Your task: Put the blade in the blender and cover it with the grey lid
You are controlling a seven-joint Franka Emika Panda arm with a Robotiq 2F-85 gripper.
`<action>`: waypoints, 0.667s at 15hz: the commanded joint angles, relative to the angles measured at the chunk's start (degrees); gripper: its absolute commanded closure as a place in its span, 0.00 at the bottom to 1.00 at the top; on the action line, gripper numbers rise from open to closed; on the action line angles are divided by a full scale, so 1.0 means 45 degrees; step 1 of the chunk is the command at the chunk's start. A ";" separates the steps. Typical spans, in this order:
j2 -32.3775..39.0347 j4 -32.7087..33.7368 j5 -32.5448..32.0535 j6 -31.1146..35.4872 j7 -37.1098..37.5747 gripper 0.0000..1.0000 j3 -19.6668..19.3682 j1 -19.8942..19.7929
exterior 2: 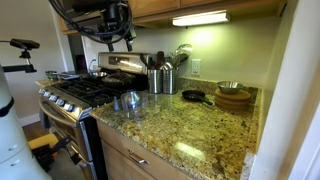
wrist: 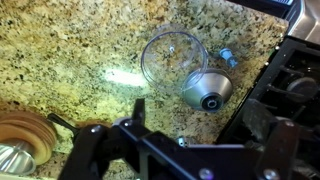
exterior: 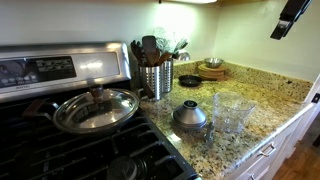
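Note:
The blender (wrist: 172,55) is a clear cup standing upright on the granite counter; it also shows in an exterior view (exterior: 232,110). The grey lid (wrist: 207,90) is a domed lid with a knob and rests on the counter right beside the cup, towards the stove, as an exterior view (exterior: 190,117) also shows. A small bluish-dark piece, apparently the blade (wrist: 228,57), lies next to the cup near the stove edge. My gripper (wrist: 200,125) hangs high above them, open and empty. In an exterior view the gripper (exterior: 293,18) is at the top right.
A pan with a shiny steel lid (exterior: 95,108) sits on the stove. A ribbed steel utensil canister (exterior: 155,76), a small black pan (exterior: 188,80) and stacked round wooden boards (exterior: 211,69) stand at the back of the counter. The counter's front edge (exterior: 265,140) is near the cup.

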 commanded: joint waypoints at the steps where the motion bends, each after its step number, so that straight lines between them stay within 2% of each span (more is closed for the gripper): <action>1: 0.0045 0.0038 -0.0051 -0.0042 0.0044 0.00 -0.0044 0.0060; 6: 0.0010 0.0067 -0.0044 -0.0021 0.0035 0.00 -0.0123 0.0033; 10: 0.0907 -0.0228 0.0363 0.0968 0.0176 0.00 0.0220 0.0486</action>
